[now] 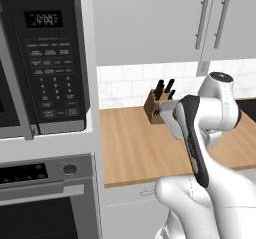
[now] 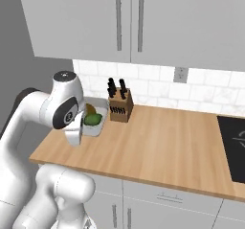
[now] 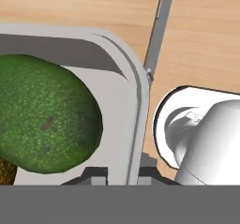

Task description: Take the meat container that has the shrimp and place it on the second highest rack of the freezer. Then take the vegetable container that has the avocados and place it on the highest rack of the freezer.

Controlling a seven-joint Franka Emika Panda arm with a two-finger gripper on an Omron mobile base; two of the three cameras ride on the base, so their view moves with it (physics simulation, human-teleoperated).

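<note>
My gripper [image 3: 123, 176] is shut on the right rim of the pale grey vegetable container [image 3: 133, 106], with the wall pinched between the two fingertips. Inside lies a large green avocado [image 3: 47, 115], and a brown one peeks out at the lower left. In the right base view the container [image 2: 98, 127] hangs at the hand beside the arm's elbow, over the left end of the wooden counter [image 2: 158, 142], with the green avocado [image 2: 94, 119] and the brown avocado [image 2: 90, 109] in it. I cannot tell whether it touches the counter. The meat container, shrimp and freezer are out of view.
A wooden knife block [image 2: 119, 107] stands just right of the container against the tiled wall. A black cooktop [image 2: 233, 146] lies at the counter's right end. A microwave [image 1: 45, 58] sits above an oven [image 1: 45, 203] to the left. Wall cabinets [image 2: 129, 17] hang overhead.
</note>
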